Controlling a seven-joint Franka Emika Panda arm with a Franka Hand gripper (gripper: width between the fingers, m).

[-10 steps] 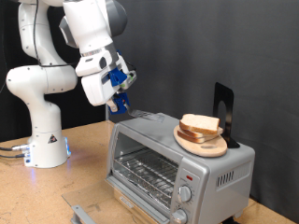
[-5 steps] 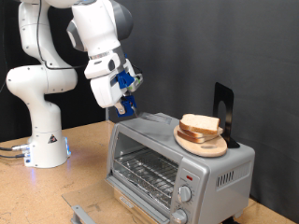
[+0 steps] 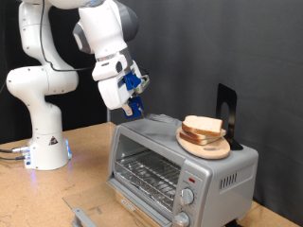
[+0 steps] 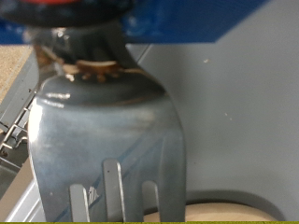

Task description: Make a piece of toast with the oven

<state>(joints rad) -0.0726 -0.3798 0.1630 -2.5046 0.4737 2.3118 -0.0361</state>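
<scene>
Against a black backdrop, on a light wooden tabletop (image 3: 90, 156), a white Franka arm (image 3: 43, 85) reaches over a small silver-grey oven (image 3: 180, 161) that occupies the exterior view's lower right. The oven's glass door (image 3: 99, 210) hangs open and down toward the exterior view's bottom, exposing the bare wire rack (image 3: 147, 177) inside, with two round knobs (image 3: 187, 196) on the front panel at the exterior view's right. On the oven's flat top, toward the exterior view's right, sits a round wooden board (image 3: 204, 145) carrying a short stack of pale bread slices; the uppermost piece of toast (image 3: 202, 125) lies on that stack, its tan crust visible along the edge, with a dark upright object (image 3: 225, 113) standing just behind the board. The gripper (image 3: 131, 106), fitted with blue parts, hovers above the oven's top near its corner at the exterior view's left, well apart from the bread. In the wrist view, a metal fork (image 4: 103, 140) fills most of the frame, its neck clamped at the gripper and its tines pointing away from the hand over the grey oven top; a curved sliver of the wooden board's rim shows beyond the tines. The fingers are closed on the fork's handle. A white base with a blue-lit panel (image 3: 43, 151) anchors the arm at the exterior view's left, cables trailing off the table edge.
</scene>
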